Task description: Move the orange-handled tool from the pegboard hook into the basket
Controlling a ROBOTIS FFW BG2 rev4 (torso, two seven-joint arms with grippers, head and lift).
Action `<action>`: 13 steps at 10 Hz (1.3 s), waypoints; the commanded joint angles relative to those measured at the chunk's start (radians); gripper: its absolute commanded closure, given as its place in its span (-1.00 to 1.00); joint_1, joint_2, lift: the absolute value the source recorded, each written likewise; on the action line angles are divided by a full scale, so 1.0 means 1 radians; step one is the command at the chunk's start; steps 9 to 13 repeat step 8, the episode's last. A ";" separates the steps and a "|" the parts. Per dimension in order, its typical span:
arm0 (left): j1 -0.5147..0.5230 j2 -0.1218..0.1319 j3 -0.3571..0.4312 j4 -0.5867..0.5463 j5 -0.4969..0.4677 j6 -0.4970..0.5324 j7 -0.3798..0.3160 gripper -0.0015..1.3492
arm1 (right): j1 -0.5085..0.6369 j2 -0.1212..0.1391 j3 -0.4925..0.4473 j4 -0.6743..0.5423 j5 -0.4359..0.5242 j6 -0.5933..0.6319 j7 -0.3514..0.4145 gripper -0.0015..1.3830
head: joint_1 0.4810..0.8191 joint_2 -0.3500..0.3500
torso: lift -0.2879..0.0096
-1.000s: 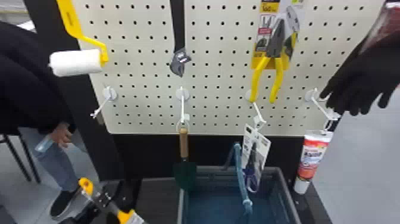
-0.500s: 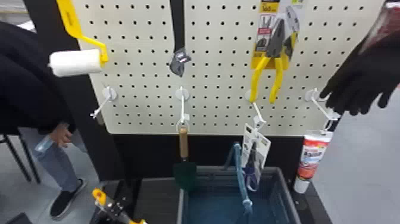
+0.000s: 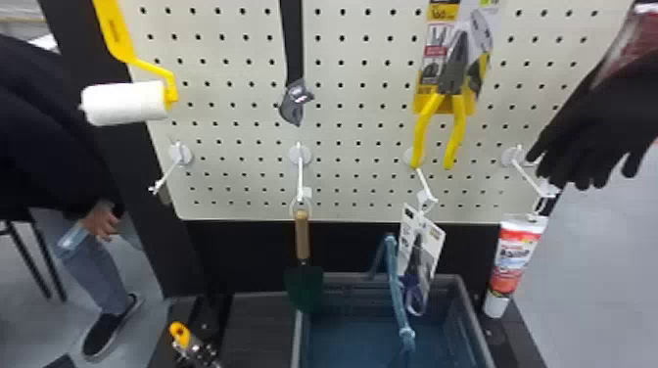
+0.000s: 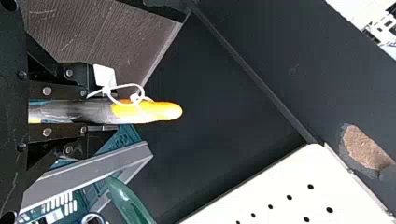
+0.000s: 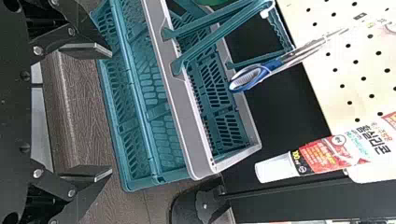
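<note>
Low at the left of the head view, my left gripper [image 3: 199,353] holds the orange-handled tool [image 3: 179,333], whose rounded orange end sticks up. In the left wrist view the fingers of my left gripper [image 4: 100,111] clamp the tool [image 4: 156,111] from both sides; a white tag on a loop hangs from it. The basket [image 3: 471,320] stands to the right of that gripper, a gap between them. In the right wrist view my right gripper [image 5: 110,112] is open with nothing between its fingers, near the basket [image 5: 180,105].
A green trowel [image 3: 304,288] and packaged scissors [image 3: 418,264] hang over the basket's back edge. The basket's handle [image 3: 395,288] stands up. A sealant tube [image 3: 514,259] hangs right. An emptied hook [image 3: 166,175] is at left, with a person's hand beyond.
The left gripper and the orange-handled tool have moved right and down in the head view, closer to the basket. The hanging goods and the basket have stayed put.
</note>
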 commanded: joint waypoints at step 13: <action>-0.012 0.004 -0.006 0.079 -0.003 0.012 0.003 -0.33 | 0.000 0.000 0.000 0.002 0.000 0.001 0.000 -0.43 | -0.60 0.00 | 0.26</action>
